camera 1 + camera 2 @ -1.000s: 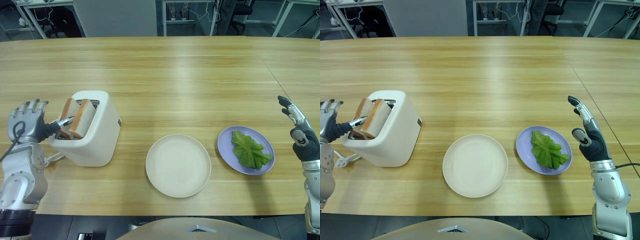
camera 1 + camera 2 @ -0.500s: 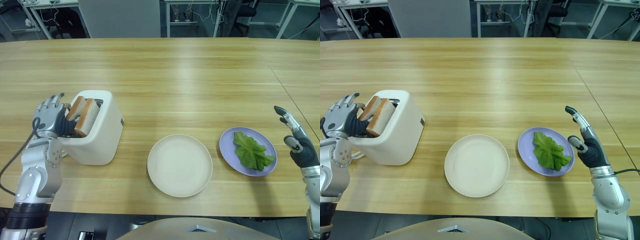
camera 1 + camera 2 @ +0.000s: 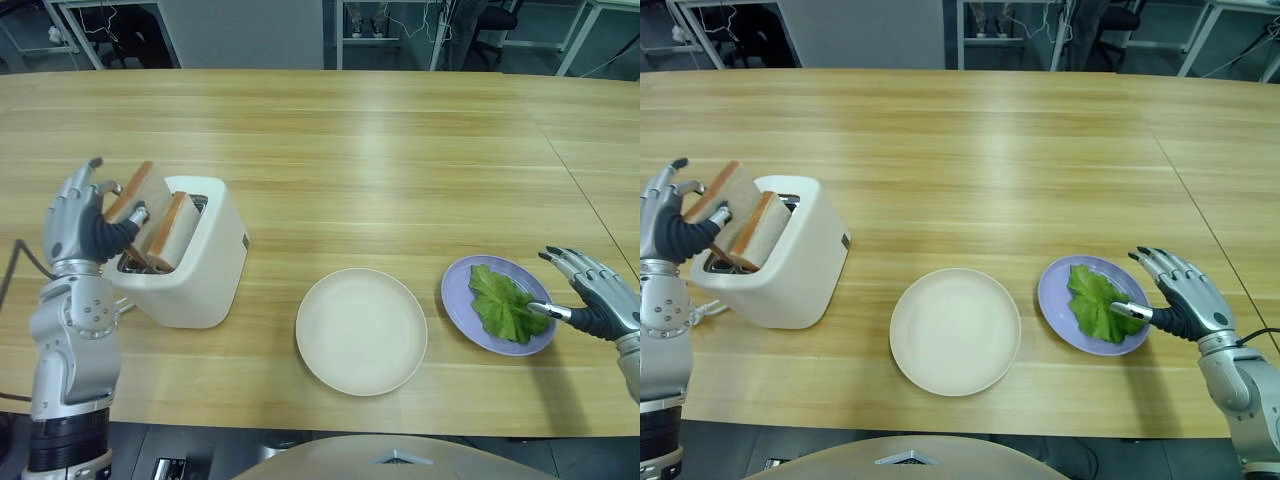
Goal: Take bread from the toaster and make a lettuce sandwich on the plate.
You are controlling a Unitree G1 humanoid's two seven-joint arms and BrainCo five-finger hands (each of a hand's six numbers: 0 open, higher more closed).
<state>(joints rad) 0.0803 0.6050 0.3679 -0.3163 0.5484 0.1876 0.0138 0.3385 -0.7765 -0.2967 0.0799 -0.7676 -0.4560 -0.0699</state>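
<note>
My left hand [image 3: 82, 228] pinched a bread slice [image 3: 140, 187] sticking up from the toaster [image 3: 205, 262]; my right hand [image 3: 592, 302] lay spread at the rim of the purple plate [image 3: 458, 300], the white plate [image 3: 360, 332] close beside it.

A wide wooden table [image 3: 400, 140] is laid out in front. White-legged desks [image 3: 385, 22] and a pale cabinet [image 3: 245, 30] are ranged behind.

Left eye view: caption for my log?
Left hand grips one bread slice part-way out of the toaster; right hand hovers at the lettuce on the purple plate, cream plate between.
</note>
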